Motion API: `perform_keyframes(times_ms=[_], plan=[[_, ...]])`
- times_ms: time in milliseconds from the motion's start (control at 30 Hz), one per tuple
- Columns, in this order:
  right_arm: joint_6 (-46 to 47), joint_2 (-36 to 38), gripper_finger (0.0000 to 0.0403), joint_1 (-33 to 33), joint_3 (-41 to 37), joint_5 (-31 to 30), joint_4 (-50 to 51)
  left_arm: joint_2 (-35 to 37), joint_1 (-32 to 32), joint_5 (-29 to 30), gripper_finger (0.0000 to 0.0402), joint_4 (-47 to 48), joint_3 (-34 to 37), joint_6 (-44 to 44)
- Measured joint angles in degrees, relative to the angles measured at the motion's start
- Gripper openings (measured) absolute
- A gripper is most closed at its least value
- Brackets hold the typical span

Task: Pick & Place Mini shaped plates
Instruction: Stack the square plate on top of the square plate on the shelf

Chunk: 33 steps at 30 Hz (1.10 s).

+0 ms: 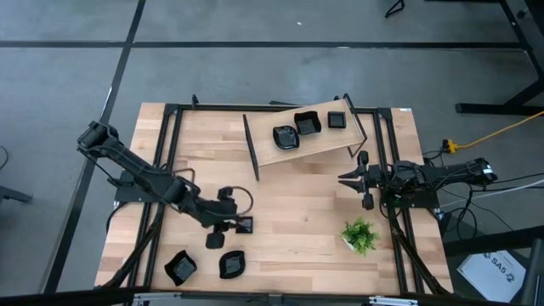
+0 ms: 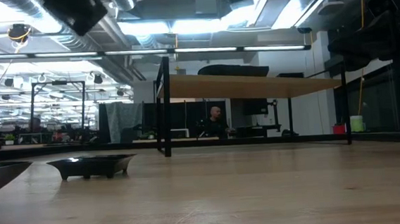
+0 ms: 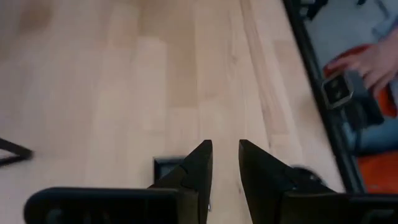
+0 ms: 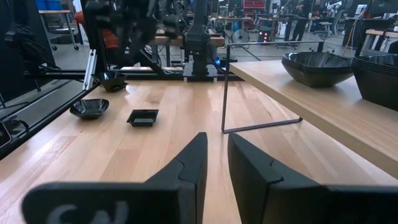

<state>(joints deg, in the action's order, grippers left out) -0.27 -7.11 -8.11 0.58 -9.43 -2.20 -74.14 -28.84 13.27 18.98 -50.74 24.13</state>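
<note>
Glossy black mini plates (image 1: 307,124) sit in three spots on a raised wooden shelf (image 1: 272,153) at the far middle of the table. A small square plate (image 1: 245,225) lies flat on the table, and two more plates (image 1: 180,267) (image 1: 230,264) lie near the near edge. My left gripper (image 1: 223,225) hangs just left of the square plate (image 3: 166,167), which one finger partly hides, with its fingers a narrow gap apart (image 3: 225,168) and nothing between them. My right gripper (image 4: 216,146) waits at the right side (image 1: 353,180), also narrowly open and holding nothing.
A small green potted plant (image 1: 360,235) stands near the right arm. The shelf stands on thin black wire legs (image 4: 224,87). Black rails (image 1: 166,170) run along both table sides. A person's hand (image 3: 367,62) shows beyond the table edge. Bare wood lies in the table's middle.
</note>
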Motion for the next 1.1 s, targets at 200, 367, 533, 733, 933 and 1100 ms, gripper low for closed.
perform_keyframes(times_ms=[200,367,533,733,933,1100], plan=[[0.0,0.0,0.0065,0.0,0.0,0.0,0.0,-8.0,-2.1,-1.4,0.0072,-4.3,0.0,-1.4],[0.0,0.0,0.0065,0.0,0.0,0.0,0.0,-13.3,-3.4,0.3,0.0072,-6.2,0.0,-2.8],[0.0,0.0,0.0065,0.0,0.0,0.0,0.0,-17.0,-4.3,2.8,0.0072,-6.3,0.0,-2.8],[0.0,0.0,0.0065,0.0,0.0,0.0,0.0,-21.5,-4.2,3.9,0.0072,-4.6,-1.1,-2.2],[0.0,0.0,0.0065,0.0,0.0,0.0,0.0,-25.4,-4.2,6.0,0.0072,-0.4,-5.6,-2.3],[0.0,0.0,0.0065,0.0,0.0,0.0,0.0,-27.3,-4.2,5.6,0.0072,0.1,-7.0,-1.5]])
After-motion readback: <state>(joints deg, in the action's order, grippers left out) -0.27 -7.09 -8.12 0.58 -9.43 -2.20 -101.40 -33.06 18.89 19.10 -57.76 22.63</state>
